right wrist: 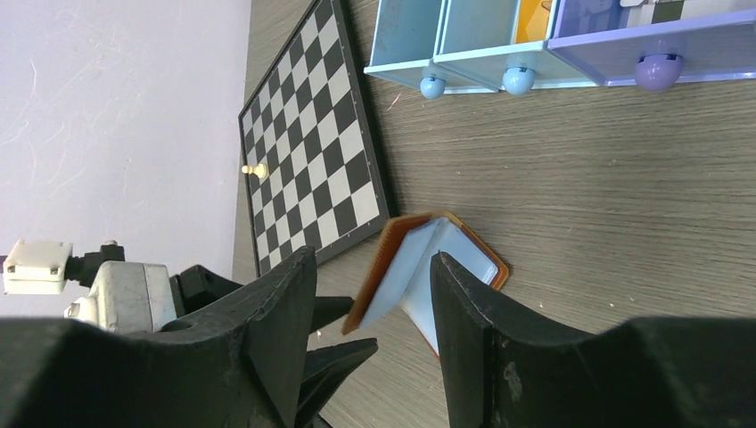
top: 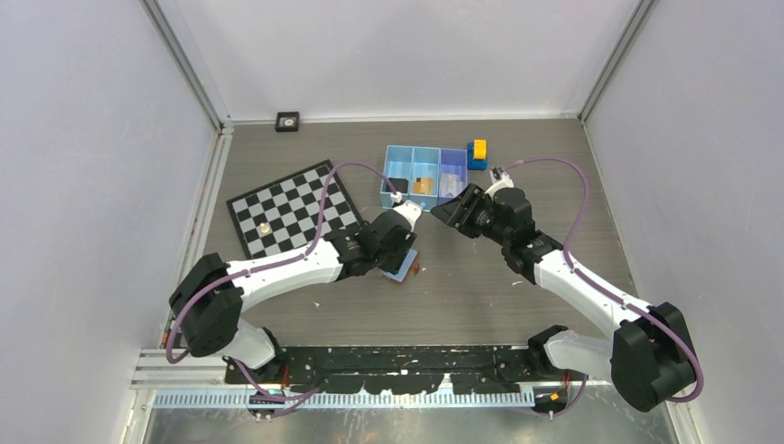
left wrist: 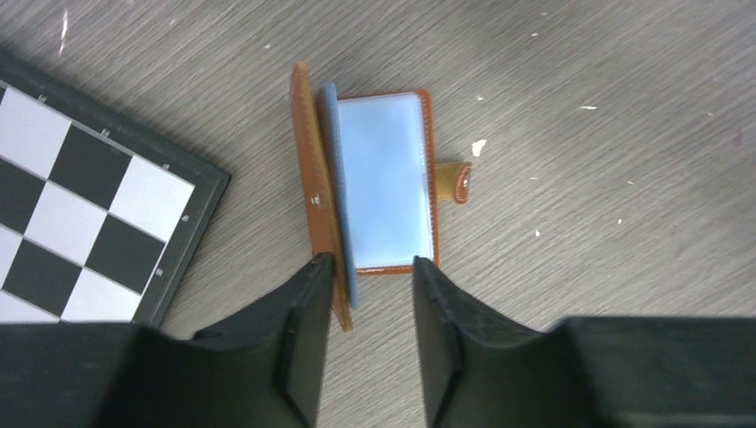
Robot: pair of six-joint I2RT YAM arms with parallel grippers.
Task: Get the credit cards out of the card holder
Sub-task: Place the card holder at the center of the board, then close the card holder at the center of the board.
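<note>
Card holder [left wrist: 379, 183] lying open mid-frame in top view. Left gripper [left wrist: 373, 266] straddling its near edge, jaws apart. Right gripper [right wrist: 373, 259] hovering, parted, empty. Credit cards [top: 423, 185] sitting in tray [top: 399, 153], upper centre. Sleeve looking empty, so likely nearly done.

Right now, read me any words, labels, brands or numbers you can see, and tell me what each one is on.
No text can be read.
Chessboard rim: tiny marks, too small to read.
Card holder cover: a pale speck, blurred.
Cards in the tray: any print is too small to read.
</note>
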